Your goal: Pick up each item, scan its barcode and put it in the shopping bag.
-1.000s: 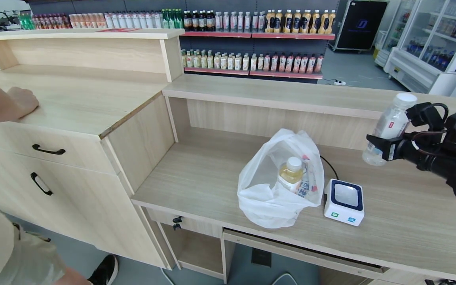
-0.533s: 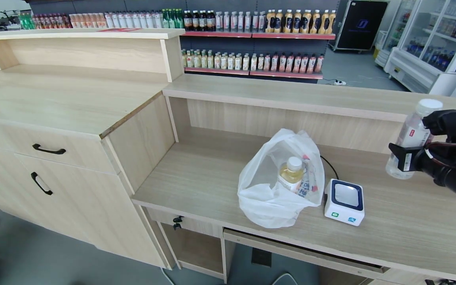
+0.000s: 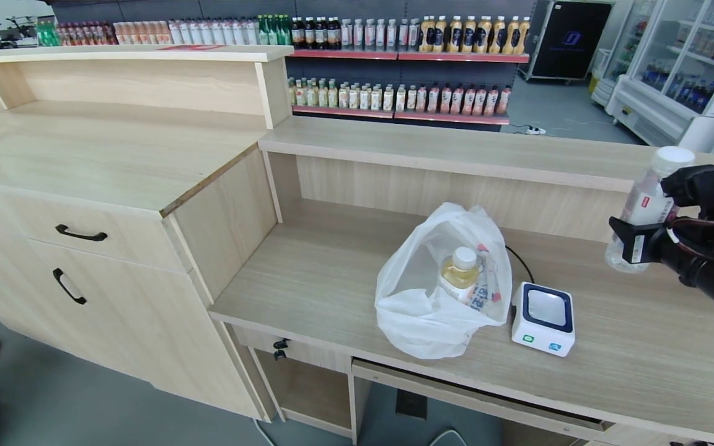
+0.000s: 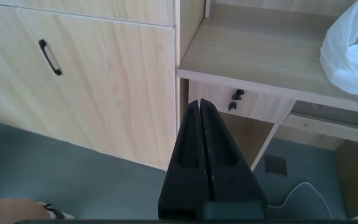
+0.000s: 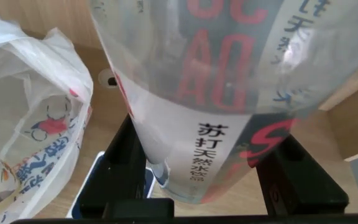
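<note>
Your right pincer [image 3: 654,217] is clamped on the clear water bottle [image 3: 644,201], held above the bench's [image 3: 332,272] right end. The shopping bag [image 3: 419,310] sits mid-bench, just beside the scanner [image 3: 543,317]. Your left pincer [image 4: 199,111] is pressed together.

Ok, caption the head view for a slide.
Right gripper holds a clear bottle above the counter, right of the scanner and shopping bag.

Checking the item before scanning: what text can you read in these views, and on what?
"苏打天然水饮品": dark characters on the label of the clear plastic bottle in the right claw.
Large red letters on that label: cut off, unreadable.
Red print on the white plastic shopping bag, icons on the white square scanner, labels of the shelved bottles: too small to read.
</note>
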Controlling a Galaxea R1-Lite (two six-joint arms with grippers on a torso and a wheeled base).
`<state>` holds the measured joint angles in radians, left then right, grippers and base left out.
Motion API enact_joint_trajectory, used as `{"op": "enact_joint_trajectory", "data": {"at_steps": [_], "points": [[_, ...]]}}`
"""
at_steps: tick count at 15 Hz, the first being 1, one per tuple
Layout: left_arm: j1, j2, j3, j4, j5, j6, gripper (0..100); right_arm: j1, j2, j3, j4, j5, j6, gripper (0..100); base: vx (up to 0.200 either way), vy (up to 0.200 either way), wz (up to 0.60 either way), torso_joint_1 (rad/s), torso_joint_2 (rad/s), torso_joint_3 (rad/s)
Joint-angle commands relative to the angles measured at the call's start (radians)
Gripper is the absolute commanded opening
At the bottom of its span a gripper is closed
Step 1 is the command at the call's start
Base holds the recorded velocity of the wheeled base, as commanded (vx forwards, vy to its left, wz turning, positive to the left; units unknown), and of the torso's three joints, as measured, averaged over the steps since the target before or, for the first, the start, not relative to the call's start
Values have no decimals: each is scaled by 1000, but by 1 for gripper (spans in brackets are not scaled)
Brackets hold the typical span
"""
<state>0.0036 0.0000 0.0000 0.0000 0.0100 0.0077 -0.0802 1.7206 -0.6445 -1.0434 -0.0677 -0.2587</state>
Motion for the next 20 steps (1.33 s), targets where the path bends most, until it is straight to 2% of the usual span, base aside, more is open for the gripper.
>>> {"op": "enact_joint_trajectory", "data": {"at_steps": [1, 4, 9, 15, 20], "points": [[1, 0, 0, 0, 1, 0, 0, 20, 36, -18, -9, 11, 9, 0, 0, 0, 0, 0, 0, 0], [1, 0, 0, 0, 1, 0, 0, 45, 149, -100, -52, 62, 93, 0, 0, 0, 0, 0, 0, 0], [1, 0, 0, 0, 1, 0, 0, 46, 356, -192, -153, 114, 133, 0, 0, 0, 0, 0, 0, 0], [1, 0, 0, 0, 1, 0, 0, 62, 502, -273, -188, 310, 141, 0, 0, 0, 0, 0, 0, 0], [1, 0, 0, 0, 1, 0, 0, 63, 616, -320, -234, 332, 131, 0, 0, 0, 0, 0, 0, 0]]}}
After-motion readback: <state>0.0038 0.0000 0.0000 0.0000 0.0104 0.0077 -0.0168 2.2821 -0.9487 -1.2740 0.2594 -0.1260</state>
